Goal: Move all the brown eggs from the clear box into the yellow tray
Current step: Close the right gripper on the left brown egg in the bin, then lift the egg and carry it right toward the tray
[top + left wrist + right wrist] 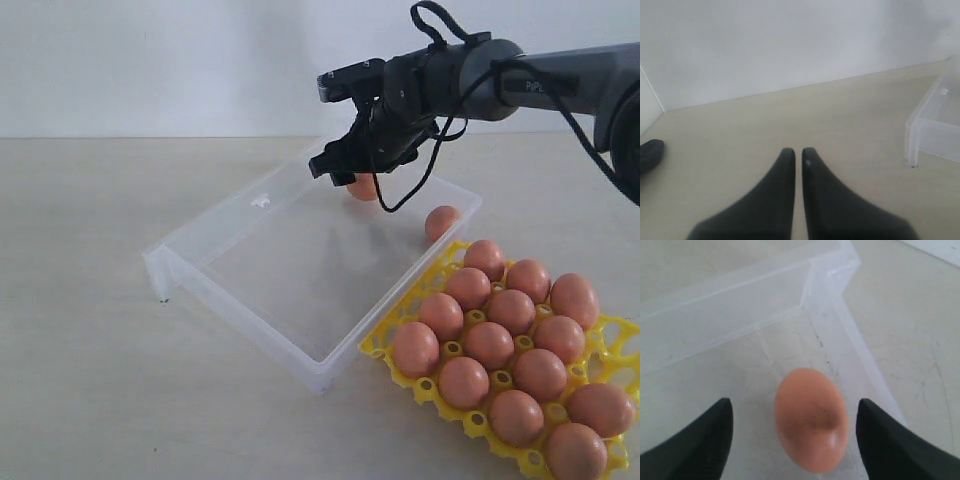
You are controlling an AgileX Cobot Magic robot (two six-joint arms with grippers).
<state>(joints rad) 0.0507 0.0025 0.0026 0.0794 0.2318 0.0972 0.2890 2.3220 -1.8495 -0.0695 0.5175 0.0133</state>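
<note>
The clear box (250, 262) lies tilted in the middle of the table, with two brown eggs in it: one egg (363, 187) at the far end and another egg (441, 221) against the right wall. My right gripper (350, 172) hovers open just over the far egg (811, 418), a finger on each side and not touching it. The yellow tray (607, 337) at the front right holds several brown eggs (490, 343). My left gripper (798, 151) is shut with nothing in it, well above the bare table; a box corner (932, 125) shows beside it.
A dark object (650, 154) lies at the edge of the left wrist view. A white wall (150, 60) runs along the back of the beige table (90, 380). The tray touches the box's near right side.
</note>
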